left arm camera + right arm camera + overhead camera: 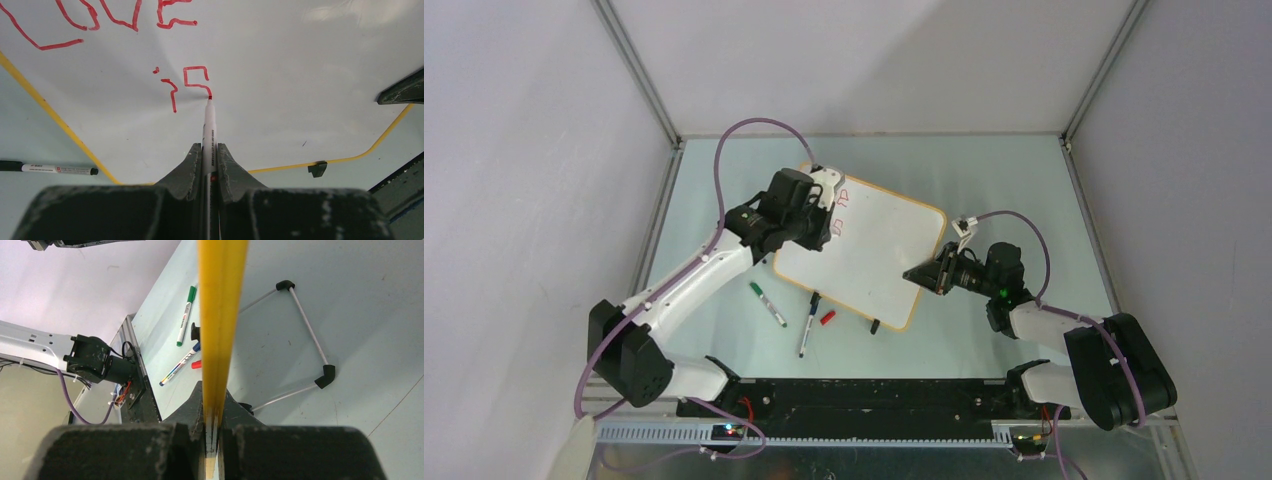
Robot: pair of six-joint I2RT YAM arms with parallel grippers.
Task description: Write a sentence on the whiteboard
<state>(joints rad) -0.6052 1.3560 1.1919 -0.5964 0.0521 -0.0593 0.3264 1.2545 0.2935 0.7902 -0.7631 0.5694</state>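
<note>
The whiteboard [869, 262] lies slanted across the middle of the table. Its white face fills the left wrist view [290, 75]. My left gripper [822, 218] is over its far left corner, shut on a red marker [209, 125]. The marker's tip touches the board at the end of the "s". The sentence [182, 82] reads "LOVE" on top and "is" below, in red. My right gripper [924, 273] is shut on the board's right edge. That orange frame [221, 315] runs up between its fingers [200, 405].
A green marker [767, 303], a dark marker [809, 325] and a red cap [828, 317] lie on the table near the board's front left edge. A black clip foot [874, 326] sits at the front edge. A thin wire stand [305, 335] with black corners shows under the board.
</note>
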